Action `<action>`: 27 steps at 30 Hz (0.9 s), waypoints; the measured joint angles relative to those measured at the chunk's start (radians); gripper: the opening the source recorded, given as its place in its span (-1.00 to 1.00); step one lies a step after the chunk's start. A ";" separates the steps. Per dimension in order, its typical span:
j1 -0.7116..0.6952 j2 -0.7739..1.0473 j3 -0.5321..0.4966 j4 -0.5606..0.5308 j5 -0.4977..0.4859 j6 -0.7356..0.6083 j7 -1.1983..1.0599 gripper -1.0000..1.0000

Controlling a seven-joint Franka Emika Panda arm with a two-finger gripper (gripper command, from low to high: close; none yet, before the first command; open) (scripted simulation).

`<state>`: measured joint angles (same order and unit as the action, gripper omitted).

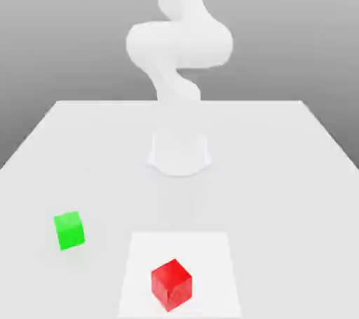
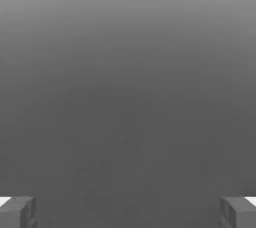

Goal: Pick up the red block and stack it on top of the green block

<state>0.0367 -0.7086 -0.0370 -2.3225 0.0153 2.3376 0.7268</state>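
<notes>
You were looking at a pale worktop (image 1: pixel 294 170) with a white robot arm (image 1: pixel 179 44) rising from a round base (image 1: pixel 179 156) near the centre of the exterior view. The red block (image 1: pixel 171 284) sat low in that frame, just left of centre-bottom, on a lighter square patch (image 1: pixel 210 254) of the surface, turned so one corner faced the camera. The green block (image 1: pixel 69 231) rested in the lower left of the frame, well apart from the red one and slightly higher in the picture.

In the hand view, the hand (image 2: pixel 128 212) stood with its two grey fingertips (image 2: pixel 17 212) at the far lower corners of the frame, spread as wide as they went, with nothing between them. Beyond them you saw plain grey background, no block.

The relation that mattered: the red block lay toward the bottom of the exterior view from the base, nearly in line with it, and the green block lay off to the exterior view's left of that line. My judgement was that the hand needed to tip down and reach out over the red block, turning to match its angled faces before closing.
</notes>
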 joint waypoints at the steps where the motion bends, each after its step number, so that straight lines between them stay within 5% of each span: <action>1: 0.018 0.039 -0.017 -0.010 0.005 0.017 -0.030 0.00; 13: 0.143 0.480 -0.145 -0.117 0.098 0.195 -0.395 0.00; 27: 0.127 0.973 -0.133 -0.204 0.112 0.451 -0.685 0.00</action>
<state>0.1637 0.2644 -0.1703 -2.5262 0.1269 2.7884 0.0422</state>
